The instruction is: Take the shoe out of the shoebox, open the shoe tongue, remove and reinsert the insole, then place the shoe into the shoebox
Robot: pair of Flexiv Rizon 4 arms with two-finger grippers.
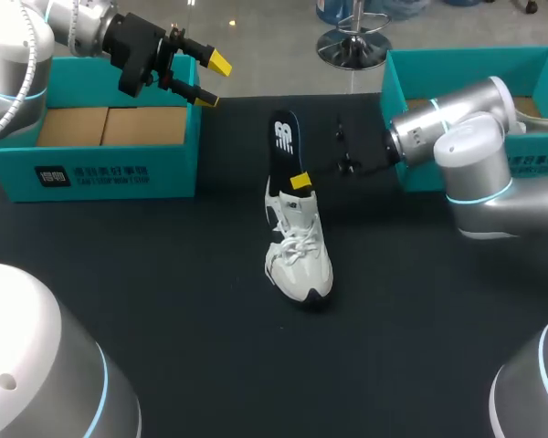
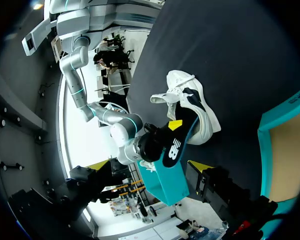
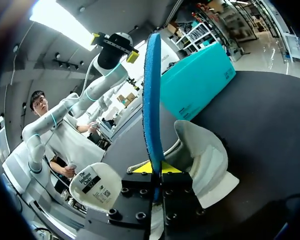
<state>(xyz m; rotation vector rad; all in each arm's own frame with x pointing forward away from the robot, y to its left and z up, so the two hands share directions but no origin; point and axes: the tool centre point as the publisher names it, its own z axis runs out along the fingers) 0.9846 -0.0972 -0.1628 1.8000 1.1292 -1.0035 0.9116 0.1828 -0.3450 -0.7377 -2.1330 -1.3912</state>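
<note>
The right gripper [image 3: 155, 168] is pinched on the insole [image 1: 284, 141], one yellow tip on each face near its lower part. From the right wrist the insole shows edge-on and upright, with its blue side visible. In the head view its long axis runs away from the robot. The printed end is farthest out, and the lower end meets the opening of the shoe [image 1: 300, 251].

The white shoe stands on its sole on the black bench [image 1: 164, 301], about mid-bench. Its length runs near to far, with the toe toward the robot and angled slightly right, the heel away and the laces loose.

The left gripper [image 1: 212, 80] hangs with its fingers spread and nothing between them. It is above the inner corner of the left shoebox [image 1: 119, 182], well apart from the shoe. That teal box holds only brown cardboard panels [image 1: 110, 126].

The right shoebox [image 1: 457, 64] sits behind the right arm. Something pale shows inside it, but what it is cannot be told.
</note>
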